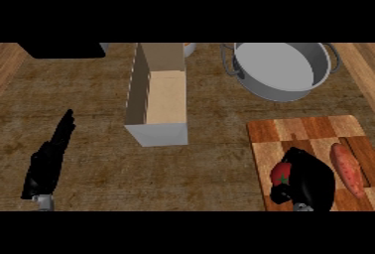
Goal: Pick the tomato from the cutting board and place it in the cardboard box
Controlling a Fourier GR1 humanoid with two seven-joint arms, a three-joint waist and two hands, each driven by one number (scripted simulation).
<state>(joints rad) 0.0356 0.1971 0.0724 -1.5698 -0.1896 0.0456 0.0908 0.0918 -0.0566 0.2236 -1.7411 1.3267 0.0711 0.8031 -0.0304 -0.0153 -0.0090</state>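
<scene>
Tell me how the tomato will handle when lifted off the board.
The tomato looks round and smooth, so it may slip or roll if released on the flat board. It is small beside the right hand curled round it, so it is probably light.

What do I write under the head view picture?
Right hand curled round the tomato on the cutting board, cardboard box to its left, left hand resting open.

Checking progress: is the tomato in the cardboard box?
No, the tomato is over the cutting board, in the right robot hand.
</scene>
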